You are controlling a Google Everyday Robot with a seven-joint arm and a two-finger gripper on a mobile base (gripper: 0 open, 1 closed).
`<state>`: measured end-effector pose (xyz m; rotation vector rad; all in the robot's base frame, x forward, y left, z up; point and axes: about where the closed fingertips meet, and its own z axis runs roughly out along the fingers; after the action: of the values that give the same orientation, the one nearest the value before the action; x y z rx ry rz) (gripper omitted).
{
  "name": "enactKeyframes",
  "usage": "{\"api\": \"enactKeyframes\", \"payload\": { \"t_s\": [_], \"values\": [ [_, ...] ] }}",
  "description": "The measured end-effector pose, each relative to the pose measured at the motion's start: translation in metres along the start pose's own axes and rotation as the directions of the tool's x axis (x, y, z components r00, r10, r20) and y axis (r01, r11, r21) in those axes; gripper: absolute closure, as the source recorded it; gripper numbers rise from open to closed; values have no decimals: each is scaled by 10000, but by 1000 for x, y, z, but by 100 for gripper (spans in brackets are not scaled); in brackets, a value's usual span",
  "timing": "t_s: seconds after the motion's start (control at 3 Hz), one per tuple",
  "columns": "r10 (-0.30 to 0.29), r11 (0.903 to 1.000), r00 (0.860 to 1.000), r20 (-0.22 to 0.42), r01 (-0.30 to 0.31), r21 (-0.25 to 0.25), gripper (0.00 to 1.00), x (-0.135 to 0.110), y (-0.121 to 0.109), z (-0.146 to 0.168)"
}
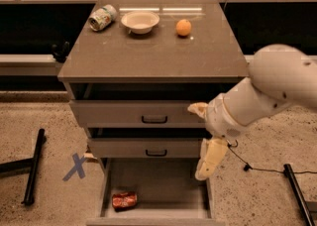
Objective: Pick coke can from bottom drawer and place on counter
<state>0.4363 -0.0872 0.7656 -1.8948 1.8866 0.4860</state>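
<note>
The coke can [124,200] is a small dented red can lying on its side on the floor of the open bottom drawer [158,183], near the front left corner. My gripper [203,134] hangs at the end of the white arm on the right. It is in front of the cabinet's right side, above the drawer's right edge and to the right of the can. Its two cream fingers [210,158] are spread apart and hold nothing. The counter [153,51] is the grey-brown cabinet top above.
On the counter's far part stand a green-and-white can [102,17] on its side, a white bowl [140,21] and an orange [184,27]. The two upper drawers with black handles [154,119] are slightly out. A black stand leg [33,165] lies on the left floor.
</note>
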Motion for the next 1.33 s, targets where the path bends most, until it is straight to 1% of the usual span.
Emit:
{"api": "enactKeyframes", "payload": {
  "t_s": [0.33,0.67,1.0,1.33],
  "values": [
    [-280,9989,9996,27,281,-370,0,29,15,56],
    [-326,9934,9984,454,374,-1088,0,56,33,122],
    [-326,9934,9984,454,374,-1088,0,56,33,122],
    [-145,9944,9997,195,165,-1039,0,70,31,141]
  ]
}}
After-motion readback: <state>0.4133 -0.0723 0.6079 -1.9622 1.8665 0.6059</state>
